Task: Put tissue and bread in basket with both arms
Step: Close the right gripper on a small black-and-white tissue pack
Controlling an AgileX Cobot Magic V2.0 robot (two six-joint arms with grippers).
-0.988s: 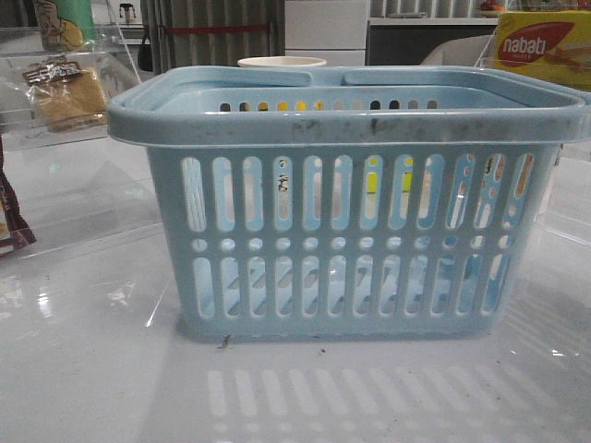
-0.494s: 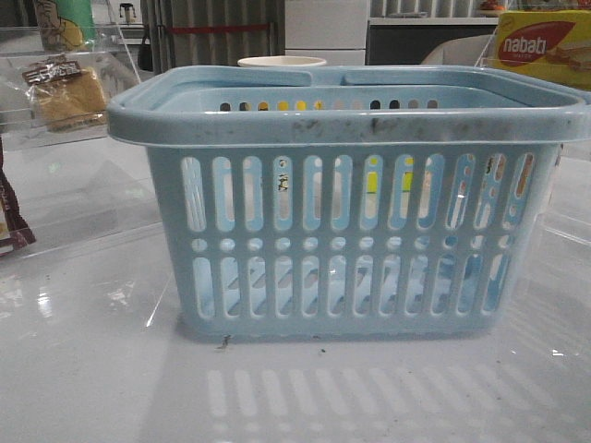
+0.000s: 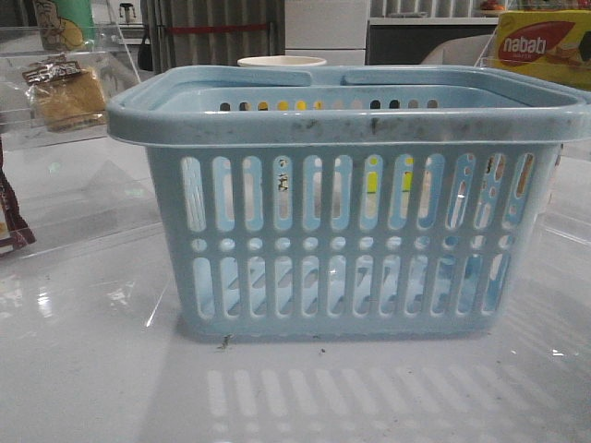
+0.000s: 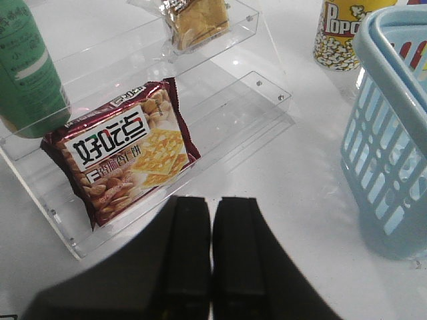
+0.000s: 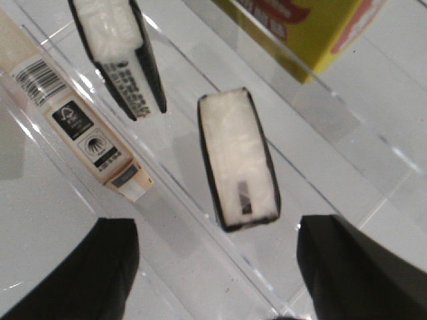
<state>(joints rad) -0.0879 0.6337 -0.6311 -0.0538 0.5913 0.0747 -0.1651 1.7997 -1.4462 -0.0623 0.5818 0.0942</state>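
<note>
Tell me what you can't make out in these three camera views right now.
- Front view: the basket wall hides its floor, so its contents are unclear; neither arm shows.
- Front view: the dark red packet is cut off by the left edge.
- Left wrist view: the bread runs off the top edge.
- Right wrist view: two tissue packs are blurred, their print unreadable; the yellow box is cropped.
</note>
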